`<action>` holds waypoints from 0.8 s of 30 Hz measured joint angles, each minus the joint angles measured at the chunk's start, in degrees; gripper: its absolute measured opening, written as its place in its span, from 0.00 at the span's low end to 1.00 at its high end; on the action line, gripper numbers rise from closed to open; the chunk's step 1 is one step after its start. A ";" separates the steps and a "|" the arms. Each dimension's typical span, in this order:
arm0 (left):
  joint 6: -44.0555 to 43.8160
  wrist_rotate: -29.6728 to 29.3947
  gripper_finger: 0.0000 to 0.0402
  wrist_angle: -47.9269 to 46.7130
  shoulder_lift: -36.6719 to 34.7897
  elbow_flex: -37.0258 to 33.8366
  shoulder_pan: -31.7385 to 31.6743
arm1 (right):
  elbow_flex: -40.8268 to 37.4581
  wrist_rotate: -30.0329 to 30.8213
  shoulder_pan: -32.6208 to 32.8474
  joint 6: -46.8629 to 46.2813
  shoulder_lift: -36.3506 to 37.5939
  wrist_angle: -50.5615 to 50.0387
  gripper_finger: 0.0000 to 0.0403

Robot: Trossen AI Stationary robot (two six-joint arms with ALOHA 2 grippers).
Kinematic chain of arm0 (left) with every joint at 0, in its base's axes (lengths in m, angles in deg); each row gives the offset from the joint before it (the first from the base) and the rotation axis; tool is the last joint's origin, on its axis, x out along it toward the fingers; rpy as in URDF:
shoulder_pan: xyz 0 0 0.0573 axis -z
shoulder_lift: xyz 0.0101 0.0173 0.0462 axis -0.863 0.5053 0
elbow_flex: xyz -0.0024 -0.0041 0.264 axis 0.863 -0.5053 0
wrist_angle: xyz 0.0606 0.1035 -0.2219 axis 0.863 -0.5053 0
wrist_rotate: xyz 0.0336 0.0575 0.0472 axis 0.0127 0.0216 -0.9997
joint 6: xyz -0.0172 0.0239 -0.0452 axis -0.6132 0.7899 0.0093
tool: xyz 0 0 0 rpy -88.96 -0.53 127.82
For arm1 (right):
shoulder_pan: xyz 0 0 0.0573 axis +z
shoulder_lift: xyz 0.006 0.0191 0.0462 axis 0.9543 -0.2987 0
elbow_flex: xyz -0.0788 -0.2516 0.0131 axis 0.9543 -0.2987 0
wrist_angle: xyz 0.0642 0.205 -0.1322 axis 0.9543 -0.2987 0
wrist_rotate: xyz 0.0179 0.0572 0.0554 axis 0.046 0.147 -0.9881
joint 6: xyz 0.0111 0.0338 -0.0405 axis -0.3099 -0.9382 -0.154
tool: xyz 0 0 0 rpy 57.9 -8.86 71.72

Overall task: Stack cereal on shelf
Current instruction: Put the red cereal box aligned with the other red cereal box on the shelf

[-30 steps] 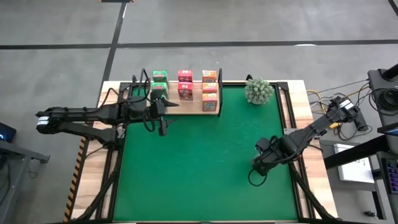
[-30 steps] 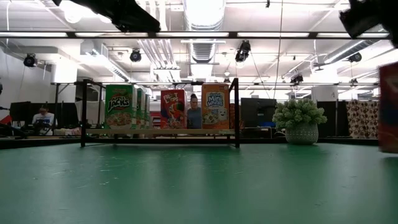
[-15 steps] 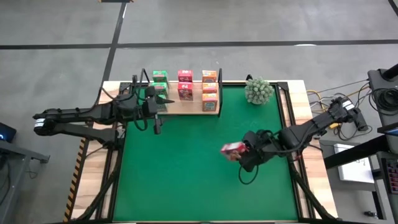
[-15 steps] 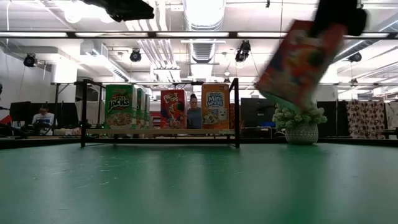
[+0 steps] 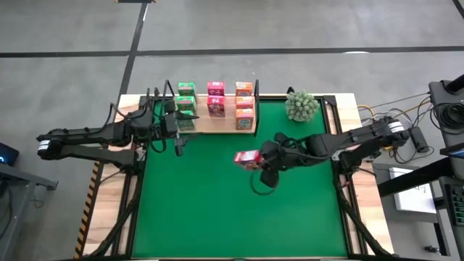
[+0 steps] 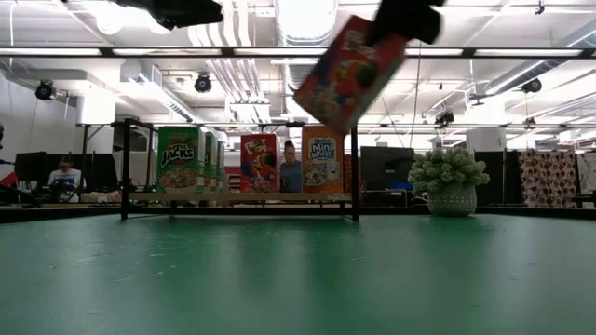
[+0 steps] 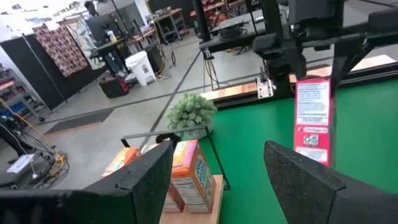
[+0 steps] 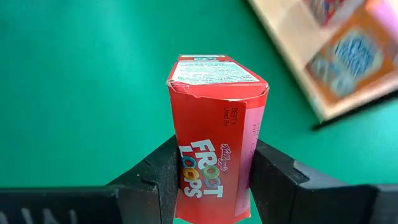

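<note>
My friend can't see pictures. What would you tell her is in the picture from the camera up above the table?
The right gripper holds a red cereal box over the green table mat, near a wooden shelf with eight small cereal boxes. The left gripper hovers open by the shelf's left end, and a small plant stands at the mat's back corner.

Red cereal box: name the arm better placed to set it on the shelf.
Right. The right gripper is shut on the red box, held above the mat just in front of the shelf. The left gripper, open, holds nothing by the shelf's left end.

green table mat (image 5: 217, 210), shelf (image 5: 217, 123), potted plant (image 5: 301, 106)
</note>
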 joint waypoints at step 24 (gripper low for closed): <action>1.31 -0.20 0.59 5.22 -10.03 -4.33 -0.04 | 42.74 -0.70 -13.35 34.72 -27.38 -14.52 0.37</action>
